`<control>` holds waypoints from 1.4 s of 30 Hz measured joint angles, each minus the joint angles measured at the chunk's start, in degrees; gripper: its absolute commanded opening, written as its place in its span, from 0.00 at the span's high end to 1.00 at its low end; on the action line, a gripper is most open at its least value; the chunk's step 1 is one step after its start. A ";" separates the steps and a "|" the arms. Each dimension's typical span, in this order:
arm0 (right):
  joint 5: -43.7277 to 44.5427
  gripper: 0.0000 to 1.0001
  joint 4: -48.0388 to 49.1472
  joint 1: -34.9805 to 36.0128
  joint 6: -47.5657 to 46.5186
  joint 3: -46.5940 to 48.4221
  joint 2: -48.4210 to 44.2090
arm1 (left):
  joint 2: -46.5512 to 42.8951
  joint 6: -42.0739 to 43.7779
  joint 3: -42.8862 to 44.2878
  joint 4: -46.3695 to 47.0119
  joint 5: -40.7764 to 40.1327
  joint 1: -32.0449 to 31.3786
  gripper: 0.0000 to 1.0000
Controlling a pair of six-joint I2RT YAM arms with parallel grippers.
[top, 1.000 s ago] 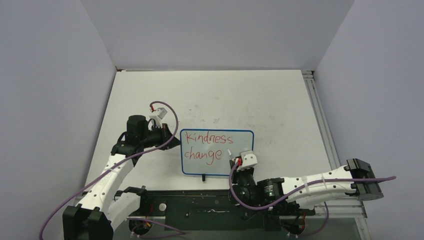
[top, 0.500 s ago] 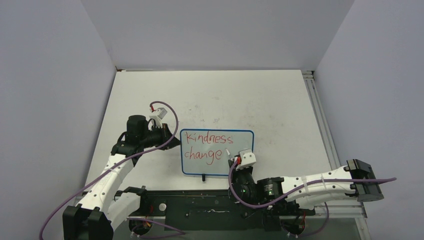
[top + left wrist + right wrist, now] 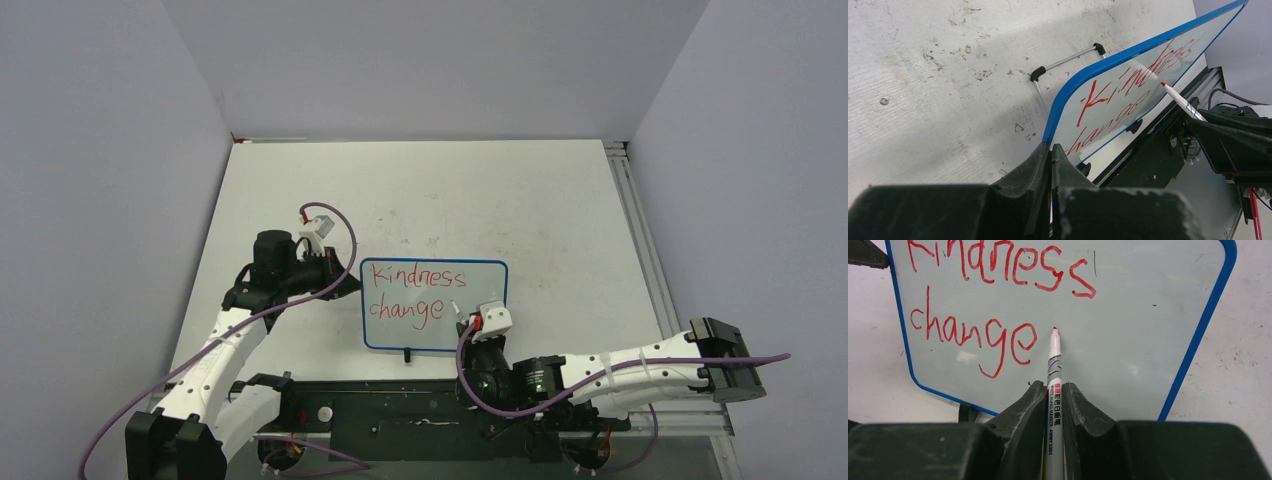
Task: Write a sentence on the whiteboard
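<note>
The whiteboard (image 3: 484, 288), blue-framed, lies near the table's front edge with "Kindness change" on it in red. My left gripper (image 3: 351, 278) is shut on its left frame edge; in the left wrist view the jaws (image 3: 1051, 147) pinch the blue frame of the whiteboard (image 3: 1148, 65). My right gripper (image 3: 466, 320) is shut on a white marker (image 3: 1054, 365), gripped between the fingers (image 3: 1054, 388). The red tip of the marker sits just right of the final "e" of "change" on the whiteboard (image 3: 1138, 315). Whether the tip touches the surface I cannot tell.
A black clip (image 3: 407, 353) sticks out from the board's near edge. A thin metal stand bar (image 3: 1068, 59) with black ends lies behind the board. The black base rail (image 3: 400, 415) runs along the near edge and an aluminium rail (image 3: 640, 250) along the right side.
The right arm's forearm has shifted slightly to the left, and the marker tip stays by the end of "change". The left arm and the board have not moved.
</note>
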 measured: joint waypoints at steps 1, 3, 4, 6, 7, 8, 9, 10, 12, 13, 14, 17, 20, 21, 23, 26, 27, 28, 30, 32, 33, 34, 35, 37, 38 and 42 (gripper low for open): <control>0.02 0.95 -0.17 0.00 0.28 0.00 0.22 | 0.00 0.00 0.00 0.00 0.00 0.00 1.00; 0.00 0.95 -0.68 0.00 0.74 0.00 0.59 | 0.00 0.00 0.00 0.00 -0.02 0.00 1.00; 0.00 0.95 -0.87 0.00 0.96 0.00 0.70 | 0.00 0.00 0.00 0.00 0.00 0.00 1.00; -0.02 0.95 -0.94 0.00 1.42 0.00 0.94 | 0.00 0.00 0.00 0.00 -0.02 0.00 1.00; -0.02 0.95 -0.94 -0.02 1.55 0.00 1.03 | 0.00 0.00 0.00 0.00 -0.02 0.00 1.00; -0.04 0.95 -0.94 -0.02 1.66 0.00 1.07 | 0.00 0.00 0.00 0.00 0.00 0.00 1.00; -0.04 0.95 -0.92 -0.02 1.66 0.00 1.07 | 0.00 0.00 0.00 0.00 -0.02 0.00 1.00; -0.09 0.95 -0.90 -0.04 1.64 0.00 1.07 | 0.00 0.00 0.00 0.00 -0.02 0.00 1.00; -0.46 0.95 -0.72 -0.15 1.40 0.00 1.11 | 0.00 0.00 0.00 0.00 -0.02 0.00 1.00; -0.74 0.95 -0.44 -0.20 1.18 0.00 1.16 | 0.00 0.00 0.00 0.00 -0.02 0.00 1.00; -0.96 0.95 -0.17 -0.33 1.01 -0.02 1.20 | 0.00 0.00 0.00 0.00 -0.02 0.00 1.00; -1.64 0.95 0.63 -0.59 0.31 -0.02 1.79 | 0.00 0.00 0.00 0.00 -0.02 0.00 1.00; -2.45 0.95 0.96 -0.61 0.07 -0.02 2.27 | 0.00 0.00 0.00 0.00 -0.02 0.00 1.00; -2.58 0.95 0.98 -0.61 0.09 -0.02 2.29 | 0.00 0.00 0.00 0.00 -0.02 0.00 1.00; -2.91 0.95 0.90 -0.61 0.28 -0.02 2.29 | 0.00 0.00 0.00 0.00 -0.02 0.00 1.00; -3.06 0.95 0.22 -0.59 1.64 -0.02 2.29 | 0.00 0.00 0.00 0.00 -0.02 0.00 1.00; -3.08 0.95 -0.07 -0.55 2.12 -0.02 2.29 | 0.00 0.00 0.00 0.00 -0.02 0.00 1.00; -3.08 0.95 -0.44 -0.44 2.71 0.00 2.29 | 0.00 0.00 0.00 0.00 -0.02 0.00 1.00; -3.06 0.95 -1.64 -0.02 4.20 -0.02 2.29 | 0.00 0.00 0.00 0.00 -0.02 0.00 1.00; -3.02 0.95 -3.34 0.55 5.86 0.00 2.29 | 0.00 0.00 0.00 0.00 -0.02 0.00 1.00; -2.97 0.95 -4.48 0.94 6.86 0.00 2.29 | 0.00 0.00 0.00 0.00 -0.02 0.00 1.00; -2.86 0.95 -5.29 1.25 7.72 0.00 2.29 | 0.00 0.00 0.00 0.00 0.00 0.00 1.00; -2.80 0.95 -6.12 1.55 8.44 0.00 2.29 | 0.00 0.00 0.00 0.00 0.00 0.00 1.00; -2.67 0.95 -7.58 2.01 9.84 0.00 2.29 | 0.00 0.00 0.00 0.00 0.00 0.00 1.00; -2.58 0.95 -8.20 2.21 10.51 0.00 2.29 | 0.00 0.00 0.00 0.00 0.00 0.00 1.00; -2.16 0.95 -10.73 2.99 12.94 0.00 2.29 | 0.00 0.00 0.00 0.00 0.00 0.00 1.00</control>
